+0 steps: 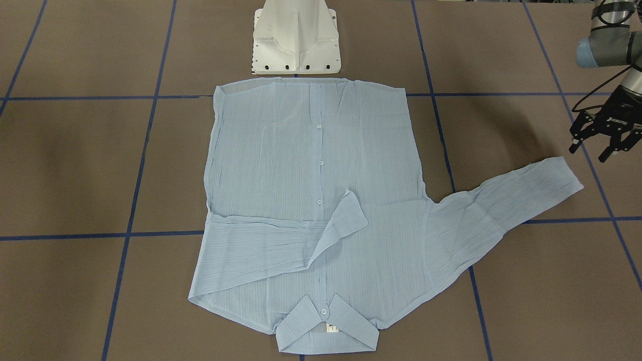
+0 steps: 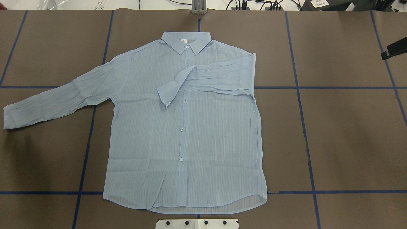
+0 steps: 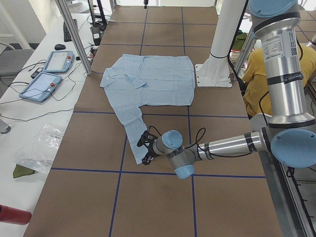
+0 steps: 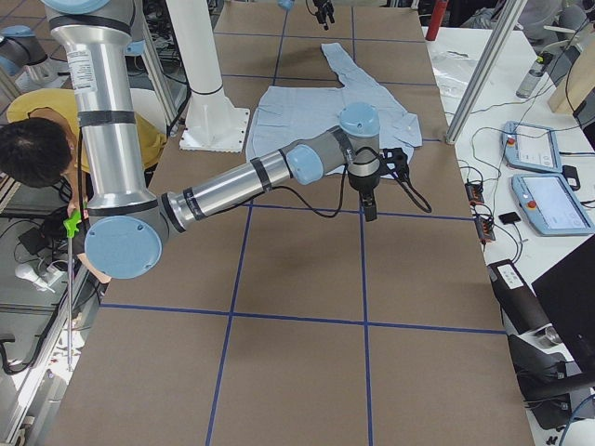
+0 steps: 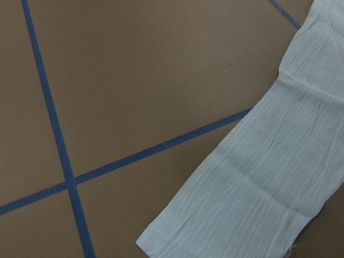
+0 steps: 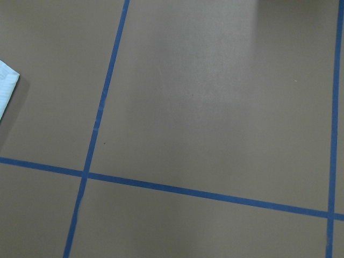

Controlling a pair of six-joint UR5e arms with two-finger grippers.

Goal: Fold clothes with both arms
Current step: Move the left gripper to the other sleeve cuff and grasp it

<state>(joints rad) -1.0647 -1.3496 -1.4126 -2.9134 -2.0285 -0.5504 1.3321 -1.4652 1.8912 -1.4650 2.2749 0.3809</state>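
Note:
The pale blue striped shirt (image 1: 311,165) lies flat and buttoned on the brown table, its collar away from the robot (image 2: 186,43). One sleeve is folded across the chest (image 2: 219,78). The other sleeve (image 1: 501,200) lies stretched out to the side. My left gripper (image 1: 589,153) is open and empty, just above and beyond that sleeve's cuff (image 5: 242,204). My right gripper (image 4: 370,195) hangs over bare table past the shirt's other side. Only a black edge of it shows in the overhead view (image 2: 394,51), but it is open.
The white pedestal base (image 1: 296,40) stands at the shirt's hem. Blue tape lines (image 6: 161,185) grid the table. Tablets (image 3: 49,69) and cables lie on a side bench. A person in yellow (image 3: 256,74) sits behind the robot.

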